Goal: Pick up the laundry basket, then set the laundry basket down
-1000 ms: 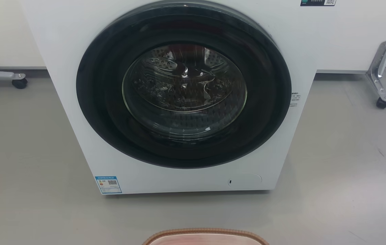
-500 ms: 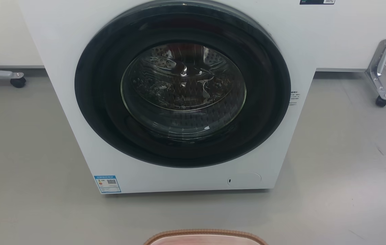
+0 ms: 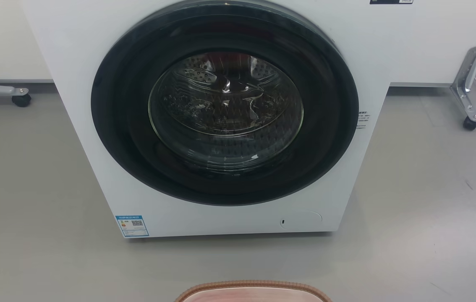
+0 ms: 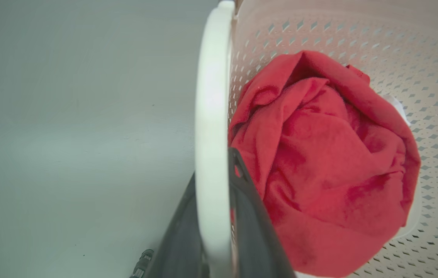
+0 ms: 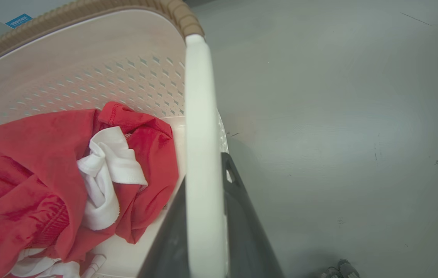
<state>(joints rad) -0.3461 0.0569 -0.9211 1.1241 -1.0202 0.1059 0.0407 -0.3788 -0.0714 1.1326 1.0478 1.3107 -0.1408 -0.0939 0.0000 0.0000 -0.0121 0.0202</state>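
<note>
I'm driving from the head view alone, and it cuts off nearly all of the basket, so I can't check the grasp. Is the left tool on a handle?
Observer: Yes. The left tool is closed on the white plastic side handle of the cream perforated plastic laundry basket, with its dark fingers on either side of it.
Operator: And the right tool?
Observer: The right tool grips the other white handle the same way.
Operator: Is anything inside the basket?
Observer: A crumpled red cloth, with a white cloth tucked into it.
</note>
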